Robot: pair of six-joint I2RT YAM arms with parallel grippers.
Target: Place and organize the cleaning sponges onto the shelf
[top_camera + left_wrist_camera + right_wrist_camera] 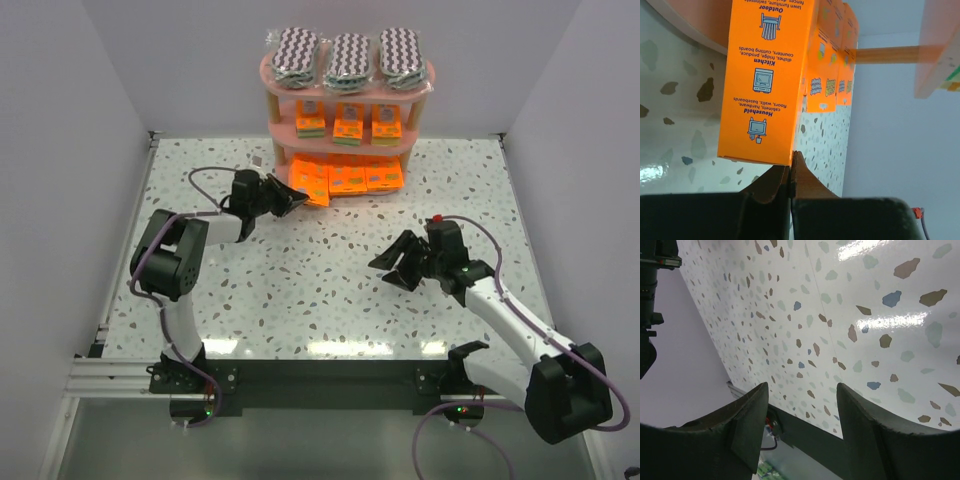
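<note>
**While the shelf holds every pack, the left fingers sit shut at the lowest tier**

Where the table (300,290) meets the back wall, the pink shelf (266,72) stands with all three of its boards loaded. On the top board lie three zigzag packs (348,57) side by side, long ends pointing front to back. The middle board carries three small orange packets (348,122) in a row between the wooden posts. The lowest tier holds three larger orange packs, two of them (366,177) squared up together. The leftmost orange pack (312,184) sits slightly askew, its near corner jutting out past the others toward the left arm.

The left fingers (285,197) are pressed together with nothing between them. In the left wrist view their tips (805,182) meet right at the near bottom edge of that leftmost pack (767,85), with its two neighbours lined up behind it. The pack does not rest wholly on the board.

The right fingers (385,265) stand apart over bare table, well away from the shelf. In the right wrist view speckled surface, the dark table edge and the floor beyond show between them (747,425).
</note>
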